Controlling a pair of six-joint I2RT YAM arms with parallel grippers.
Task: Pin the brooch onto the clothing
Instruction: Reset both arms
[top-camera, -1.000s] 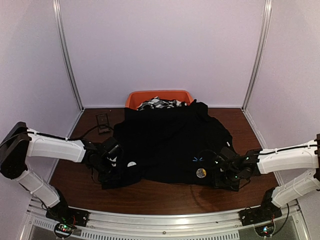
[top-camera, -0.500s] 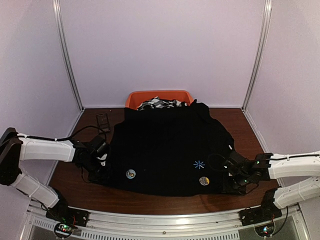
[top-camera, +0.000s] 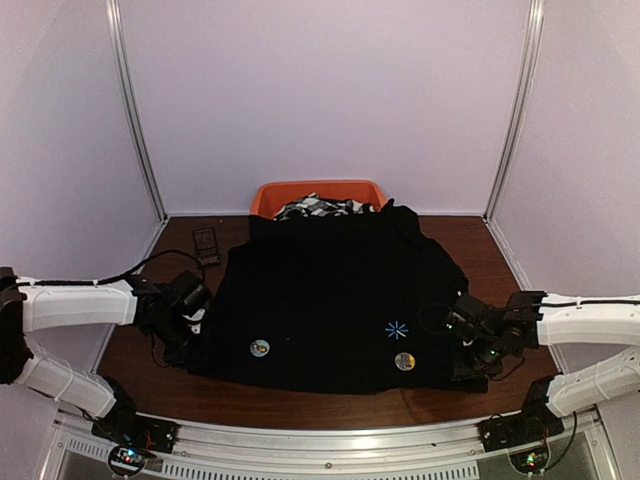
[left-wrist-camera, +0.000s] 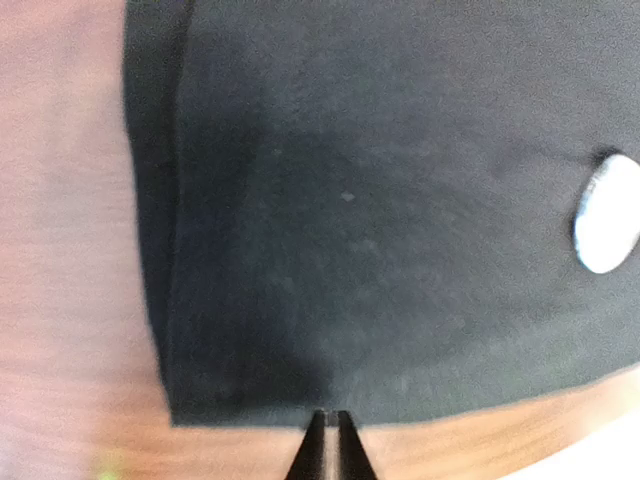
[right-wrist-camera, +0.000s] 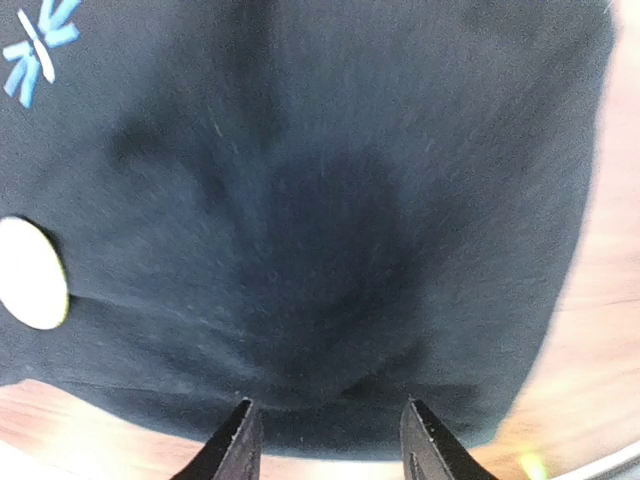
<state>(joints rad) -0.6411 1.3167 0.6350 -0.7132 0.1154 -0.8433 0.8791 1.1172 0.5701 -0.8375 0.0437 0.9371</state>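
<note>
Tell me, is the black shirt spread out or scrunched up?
Spread out. The black shirt lies mostly flat over the table, its front facing up with the blue starburst showing.

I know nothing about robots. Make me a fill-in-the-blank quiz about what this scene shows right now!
The big shirt spread out flat is ___. The bin behind it is ___. The starburst mark on the shirt is light ___. The right end effector has its jaws ___.
Missing words: black; orange; blue; open.
</note>
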